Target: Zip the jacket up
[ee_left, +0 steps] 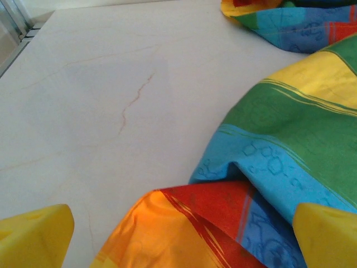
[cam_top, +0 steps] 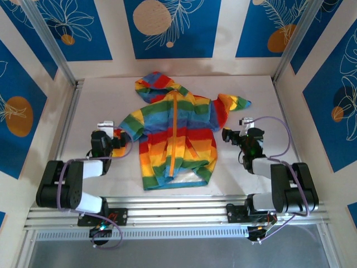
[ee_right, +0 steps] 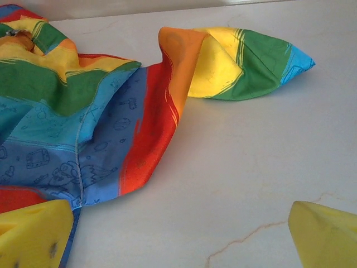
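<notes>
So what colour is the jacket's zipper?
Orange. The zipper shows best in the top external view.

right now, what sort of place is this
Probably a robot lab work cell, not a home: a white table boxed in by aluminium rails and blue printed wall panels, with two robot arms bolted at its near edge.

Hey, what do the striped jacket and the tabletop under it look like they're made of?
The jacket looks like thin, matte woven fabric, maybe cotton: it folds softly and shows faint printed outlines. The tabletop looks like smooth pale stone or marble-look laminate, with thin brownish veins; which one I cannot tell.
</notes>
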Action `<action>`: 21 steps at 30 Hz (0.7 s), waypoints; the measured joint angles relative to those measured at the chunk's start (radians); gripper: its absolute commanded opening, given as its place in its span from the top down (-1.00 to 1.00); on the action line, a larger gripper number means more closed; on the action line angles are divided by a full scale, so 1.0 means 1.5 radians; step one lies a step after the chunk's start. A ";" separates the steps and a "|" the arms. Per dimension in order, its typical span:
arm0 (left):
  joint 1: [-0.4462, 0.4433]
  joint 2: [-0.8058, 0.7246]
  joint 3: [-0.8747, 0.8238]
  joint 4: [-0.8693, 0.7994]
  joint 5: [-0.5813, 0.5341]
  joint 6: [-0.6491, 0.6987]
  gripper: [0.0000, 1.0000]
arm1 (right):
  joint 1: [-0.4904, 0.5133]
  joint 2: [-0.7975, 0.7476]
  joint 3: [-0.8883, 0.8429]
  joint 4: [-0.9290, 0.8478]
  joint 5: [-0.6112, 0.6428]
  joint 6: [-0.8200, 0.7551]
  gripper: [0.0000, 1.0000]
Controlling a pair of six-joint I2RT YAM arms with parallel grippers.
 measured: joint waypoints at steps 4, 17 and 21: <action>0.007 0.058 0.000 0.056 0.023 -0.002 -0.99 | -0.009 0.060 0.003 0.054 -0.022 0.000 -0.98; 0.007 0.070 0.004 0.100 0.042 -0.002 -1.00 | -0.018 0.104 0.061 0.044 -0.064 -0.002 -0.98; 0.007 0.070 0.005 0.101 0.059 0.001 -0.99 | -0.018 0.104 0.061 0.044 -0.067 -0.003 -0.98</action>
